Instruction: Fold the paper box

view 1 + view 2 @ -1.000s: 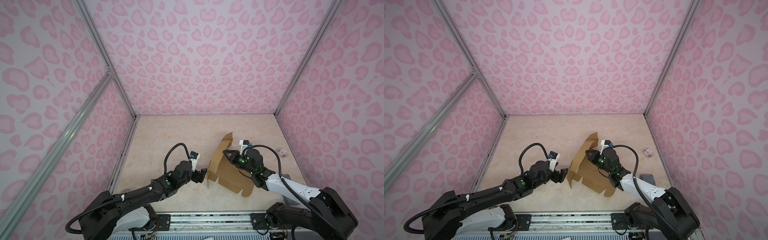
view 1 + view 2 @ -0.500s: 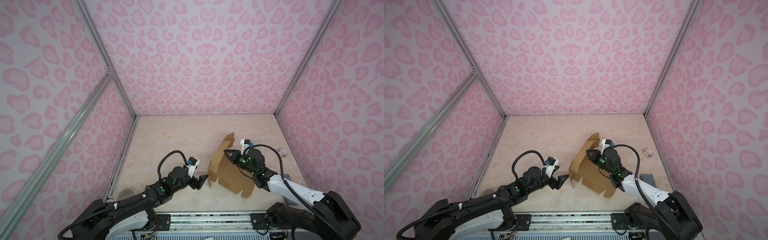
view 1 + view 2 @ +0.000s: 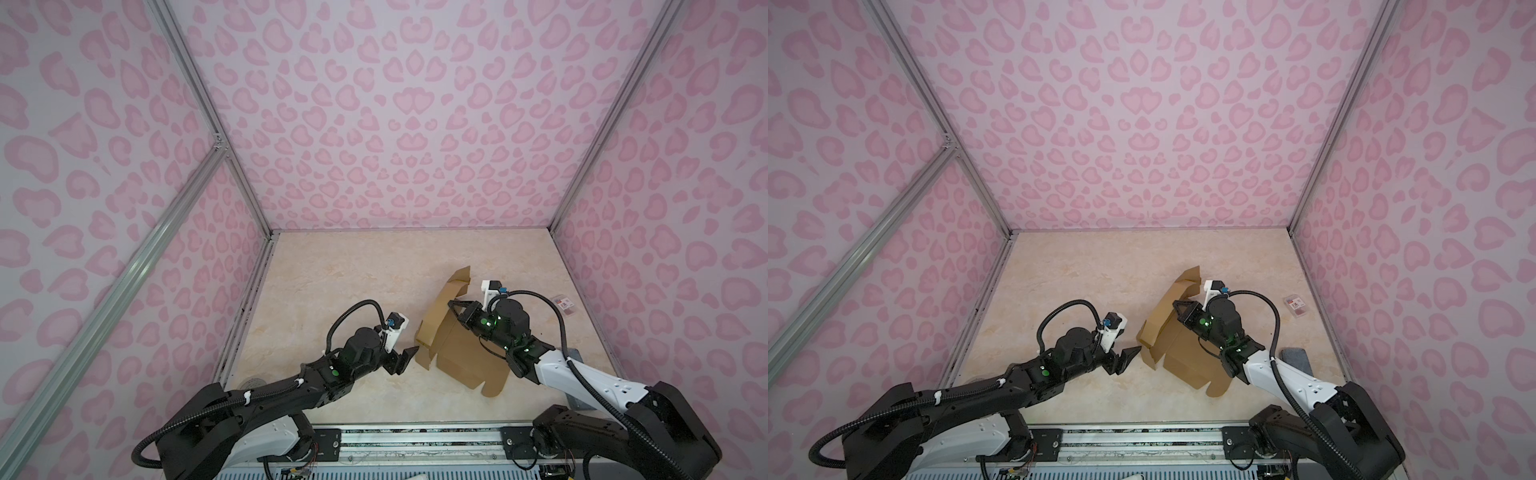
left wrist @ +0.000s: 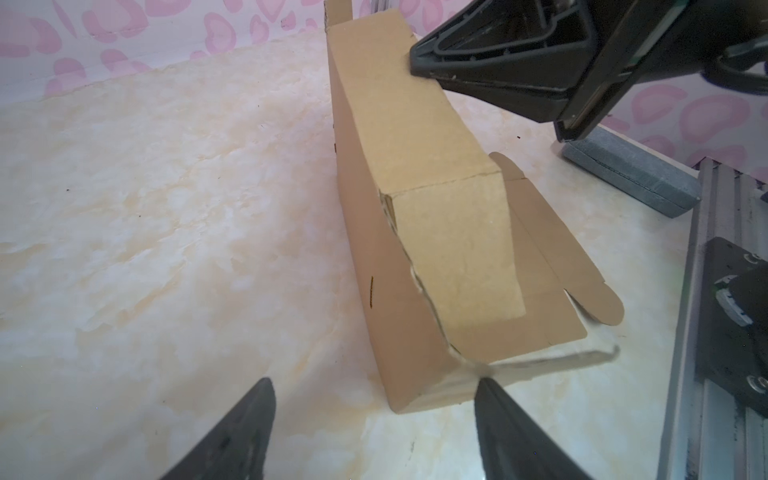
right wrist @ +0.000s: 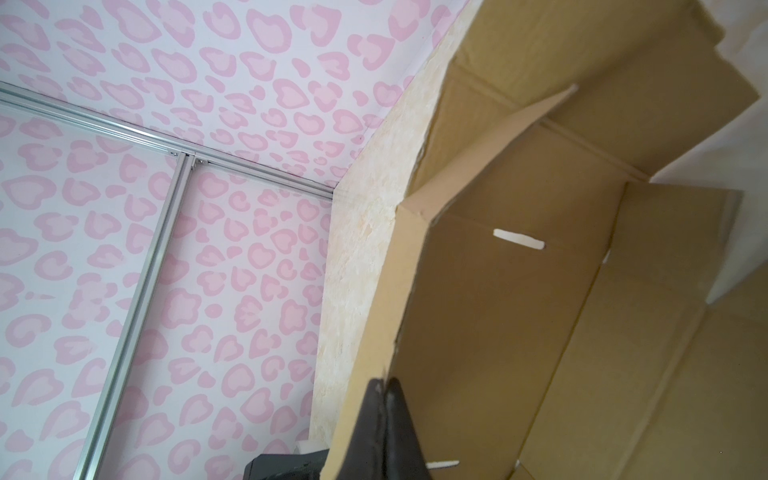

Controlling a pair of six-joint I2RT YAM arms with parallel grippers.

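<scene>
On the marbled cream tabletop point(image 3: 353, 270), the left gripper point(image 3: 409, 358) lies low at the near middle, pointing right at the paper box point(image 3: 465, 357). Its jaws stand apart, and the left wrist view shows the two dark fingertips point(image 4: 262, 395) spread on either side of the box's nearest corner. Whether either tip touches the cardboard cannot be told. The box sits right of centre in the near half of the tabletop, partly folded. Its base panel lies flat, its left wall stands upright, and a rounded flap reaches toward the near edge. Another flap rises at the far end in both top views. The right gripper point(image 3: 451, 303) reaches in from the near right over the base. Its jaws are together, pinching the top edge of that upright left wall, as the right wrist view shows with the cardboard edge caught between the closed fingers point(image 5: 374, 415). Farther right, a grey pad point(image 3: 1296, 359) lies beside the right arm, and a small clear packet point(image 3: 566, 305) with a red and white label rests near the right wall, well apart from the box.
</scene>
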